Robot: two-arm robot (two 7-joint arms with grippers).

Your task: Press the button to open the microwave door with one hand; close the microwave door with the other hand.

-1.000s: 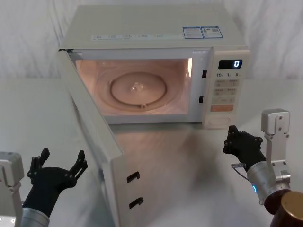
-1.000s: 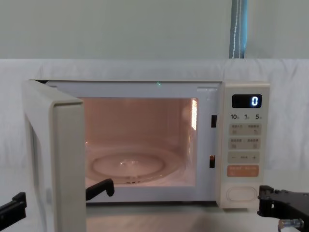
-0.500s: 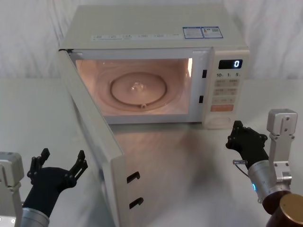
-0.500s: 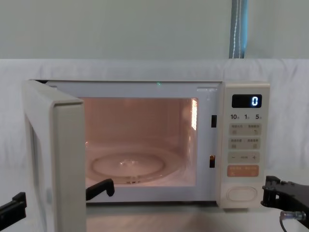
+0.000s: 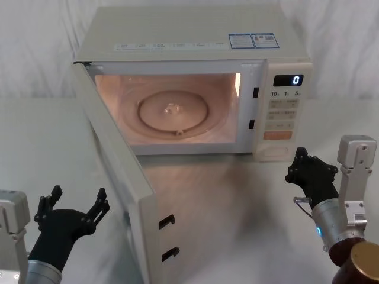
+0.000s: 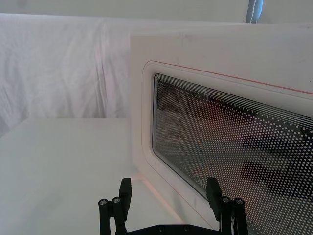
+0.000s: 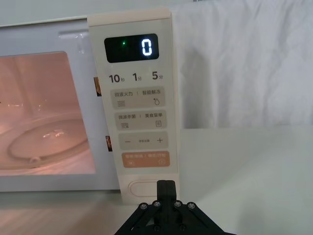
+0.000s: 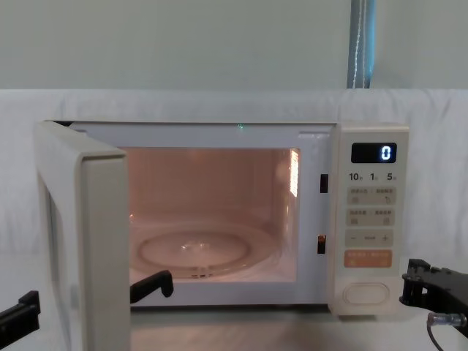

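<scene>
Microwave door [image 5: 115, 171] swung open, centre-left; display [image 7: 132, 48] reads "0"; left gripper [image 5: 72, 208] fingers apart, right gripper [image 7: 165, 188] fingers together below button [image 7: 144, 187].

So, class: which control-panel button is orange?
The orange button, a rectangle just above the wide cream pill button; the other keys are cream.

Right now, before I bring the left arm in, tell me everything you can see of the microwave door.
The microwave door is a cream, plastic-looking panel hinged at the oven's left side, swung wide open toward the robot and standing upright. Its free edge carries two dark latch hooks. The left wrist view shows its outer face: a raised rounded frame around a dark window with a dotted mesh. The lit cavity and glass turntable are exposed. The left gripper, fingers open, hovers just outside the door; nothing touches it.
</scene>
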